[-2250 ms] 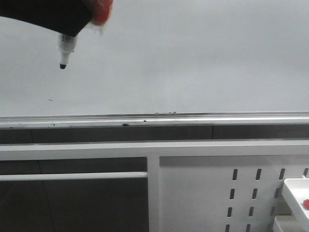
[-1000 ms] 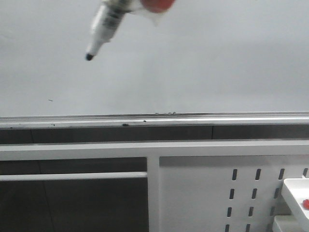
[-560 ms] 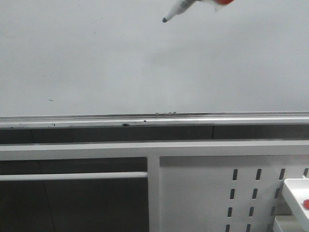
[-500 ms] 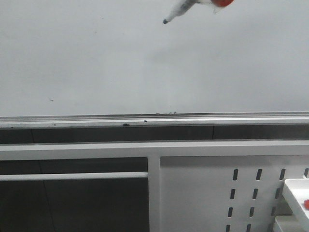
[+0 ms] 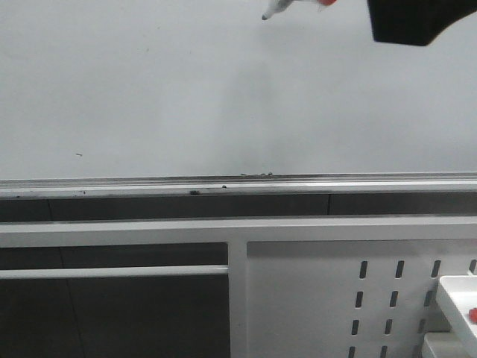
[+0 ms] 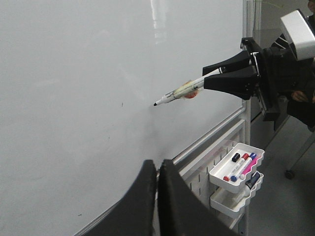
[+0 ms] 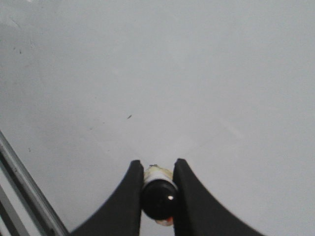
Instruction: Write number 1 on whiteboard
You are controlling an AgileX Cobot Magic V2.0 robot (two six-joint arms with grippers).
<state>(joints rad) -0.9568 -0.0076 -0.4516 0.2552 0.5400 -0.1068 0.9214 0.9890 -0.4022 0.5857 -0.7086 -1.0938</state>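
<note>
Nearest, the left gripper (image 6: pixel 157 169) is seen with jaws pressed together on nothing. Beyond, a marker (image 6: pixel 179 92) is clamped in the jaws of the right gripper (image 7: pixel 157 169), its tip at the whiteboard (image 5: pixel 149 97) near twelve o'clock in the front view. No stroke is seen yet.

A marker (image 5: pixel 277 9) tip pokes out beside the dark right fingers (image 5: pixel 406 22), its black point at the bare whiteboard (image 5: pixel 186 97) surface.
</note>
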